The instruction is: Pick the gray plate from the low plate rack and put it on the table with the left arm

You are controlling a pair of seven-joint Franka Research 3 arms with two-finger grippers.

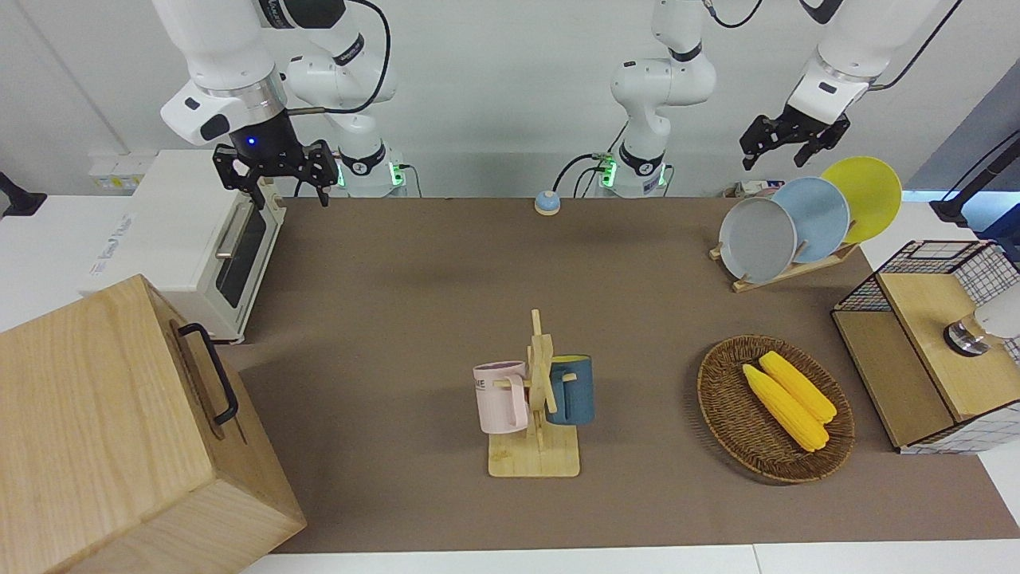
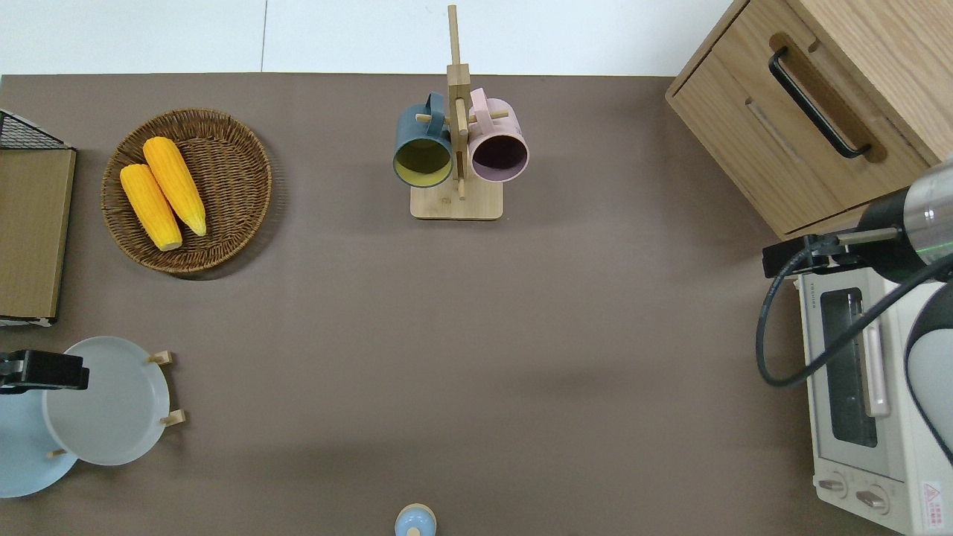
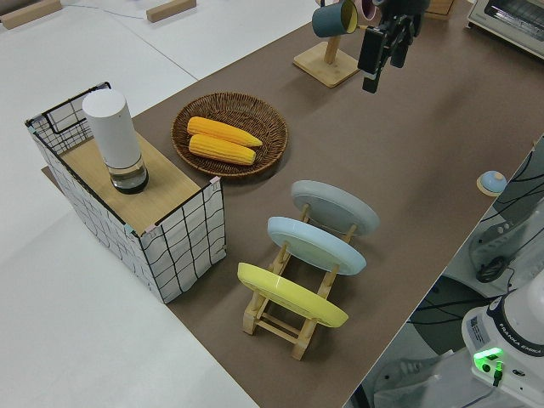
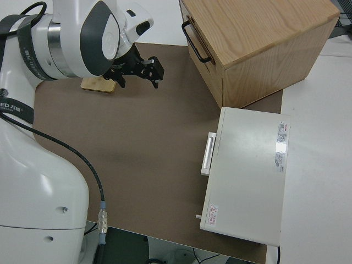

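The gray plate (image 2: 106, 400) leans in the low plate rack (image 1: 785, 271), at 8 o'clock on the tabletop (image 2: 476, 335) overhead. The left tool (image 1: 785, 143), fingers spread, should descend squarely over the plate's top rim before pinching.

The front camera faced the robots across the table (image 1: 414, 263). The overhead looked straight down. Both showed the mug stand (image 1: 539, 399).
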